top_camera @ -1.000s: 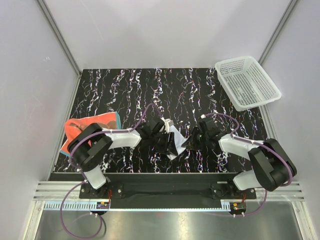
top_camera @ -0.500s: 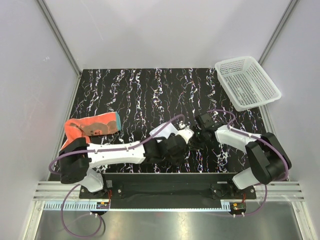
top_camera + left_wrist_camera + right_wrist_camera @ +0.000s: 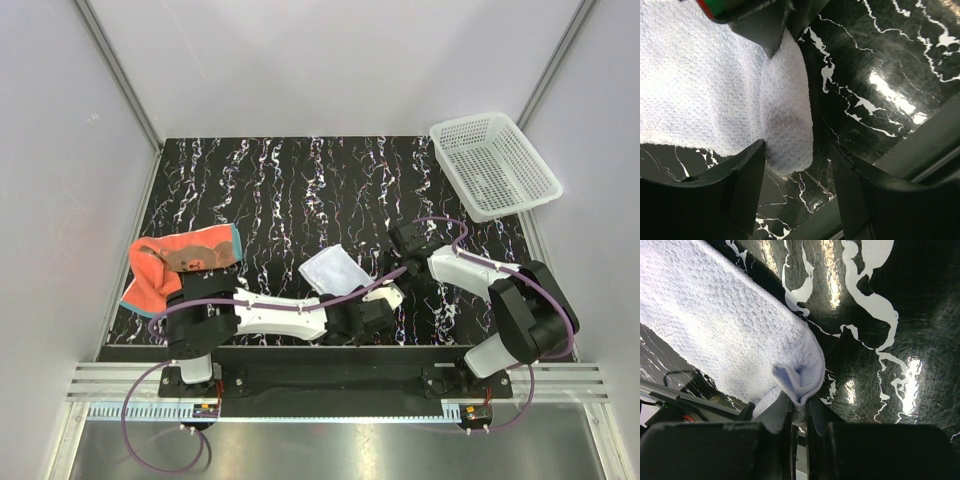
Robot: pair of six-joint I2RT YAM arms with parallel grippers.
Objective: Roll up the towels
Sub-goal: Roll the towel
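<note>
White towel (image 3: 335, 268) lies at the frame centre.
The right gripper (image 3: 799, 412) clamps its folded corner; the left gripper (image 3: 799, 165) straddles its edge, jaws apart.

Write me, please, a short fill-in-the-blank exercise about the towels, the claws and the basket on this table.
1. The right claw is ____ on a corner of the white towel.
2. The left claw stands ____, one finger on either side of that towel's end.
3. The orange-red towel lies bunched by the table's ____ edge.
4. The white mesh basket sits at the table's far ____ corner.
Missing words: shut; open; left; right.
</note>
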